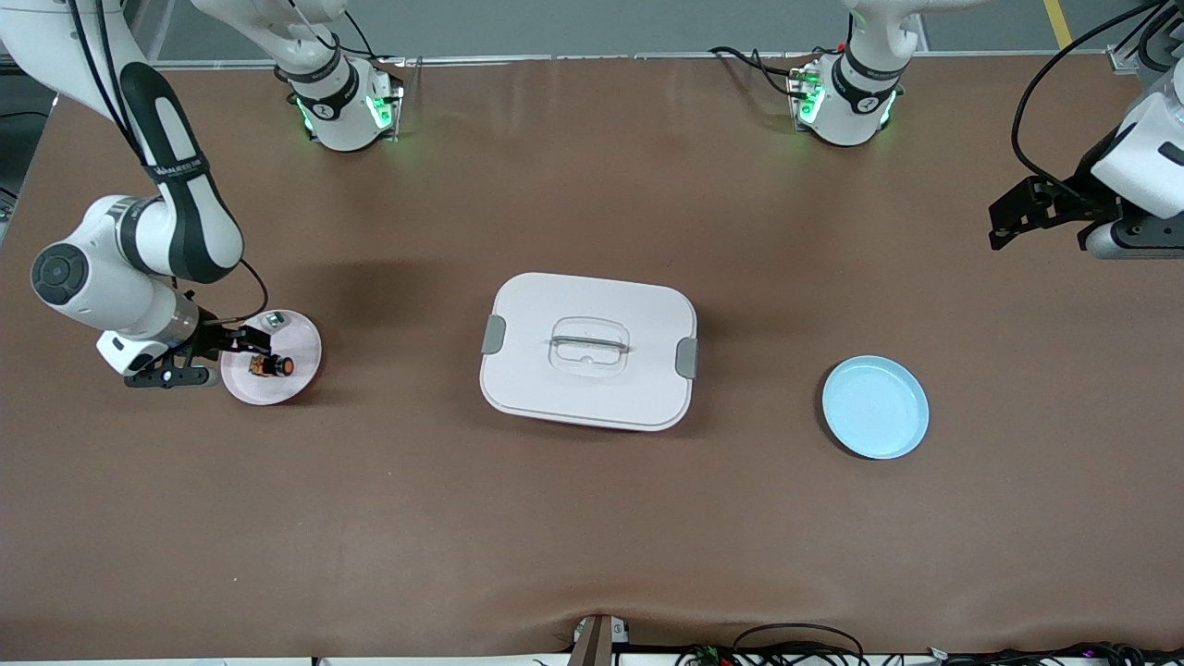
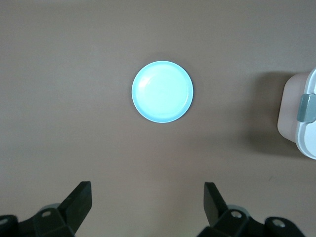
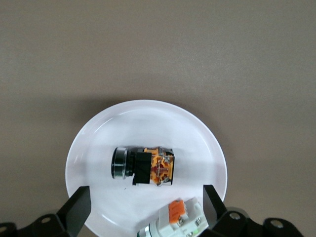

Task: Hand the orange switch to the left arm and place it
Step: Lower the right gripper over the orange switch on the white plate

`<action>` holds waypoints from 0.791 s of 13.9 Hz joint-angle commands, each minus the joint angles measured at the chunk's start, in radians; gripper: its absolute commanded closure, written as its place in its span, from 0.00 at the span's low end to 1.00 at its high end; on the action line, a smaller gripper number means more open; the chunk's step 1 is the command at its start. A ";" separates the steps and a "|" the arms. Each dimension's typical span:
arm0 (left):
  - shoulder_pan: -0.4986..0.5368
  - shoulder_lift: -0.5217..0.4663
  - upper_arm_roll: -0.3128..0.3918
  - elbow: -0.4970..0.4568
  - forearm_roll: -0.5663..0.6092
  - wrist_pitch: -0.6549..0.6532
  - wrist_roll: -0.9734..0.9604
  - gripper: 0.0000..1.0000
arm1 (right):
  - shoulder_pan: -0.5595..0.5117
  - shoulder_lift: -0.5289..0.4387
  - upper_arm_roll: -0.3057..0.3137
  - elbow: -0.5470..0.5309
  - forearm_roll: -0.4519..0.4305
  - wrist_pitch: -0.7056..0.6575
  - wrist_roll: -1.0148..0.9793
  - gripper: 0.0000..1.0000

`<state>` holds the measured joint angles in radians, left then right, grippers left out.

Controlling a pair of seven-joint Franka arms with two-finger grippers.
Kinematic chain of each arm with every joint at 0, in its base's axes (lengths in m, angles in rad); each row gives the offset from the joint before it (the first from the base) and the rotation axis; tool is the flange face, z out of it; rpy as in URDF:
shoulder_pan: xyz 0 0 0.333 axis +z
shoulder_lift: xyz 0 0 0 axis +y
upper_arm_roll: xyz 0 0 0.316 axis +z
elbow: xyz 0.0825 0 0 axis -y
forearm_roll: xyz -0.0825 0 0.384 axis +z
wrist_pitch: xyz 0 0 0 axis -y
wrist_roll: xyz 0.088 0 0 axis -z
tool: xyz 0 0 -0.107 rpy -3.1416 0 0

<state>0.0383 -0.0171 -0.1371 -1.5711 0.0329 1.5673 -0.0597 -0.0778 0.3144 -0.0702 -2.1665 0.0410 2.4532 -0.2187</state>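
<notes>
The orange switch (image 1: 271, 366) lies on its side on the pink plate (image 1: 296, 379) toward the right arm's end of the table. In the right wrist view the switch (image 3: 143, 166) is black with an orange part. My right gripper (image 1: 217, 359) is open and empty, low at the plate's edge; in its own view (image 3: 145, 196) its jaws stand wide apart beside the switch without touching it. The white box (image 1: 588, 351) sits mid-table. My left gripper (image 1: 1013, 217) is open and empty (image 2: 148, 190), up over the table's left arm end.
A small silver-green part with an orange-white base (image 1: 274, 321) (image 3: 175, 219) shares the pink plate. A blue plate (image 1: 875, 407) (image 2: 162, 92) lies between the box and the left arm's end. The box's edge with a grey clasp (image 2: 307, 107) shows in the left wrist view.
</notes>
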 commanded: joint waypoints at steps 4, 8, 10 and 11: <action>0.006 0.009 -0.001 0.022 -0.007 -0.012 0.004 0.00 | 0.001 0.075 0.004 0.005 0.019 0.092 0.066 0.00; 0.006 0.012 -0.001 0.022 -0.008 -0.006 0.003 0.00 | 0.010 0.103 0.006 0.002 0.019 0.133 0.113 0.00; 0.006 0.014 -0.001 0.020 -0.008 -0.006 0.004 0.00 | 0.010 0.113 0.006 0.002 0.020 0.138 0.114 0.00; 0.006 0.017 -0.001 0.022 -0.008 -0.006 0.004 0.00 | 0.010 0.117 0.006 -0.001 0.020 0.145 0.114 0.00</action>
<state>0.0395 -0.0159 -0.1367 -1.5710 0.0329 1.5674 -0.0597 -0.0699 0.4187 -0.0664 -2.1666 0.0455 2.5804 -0.1173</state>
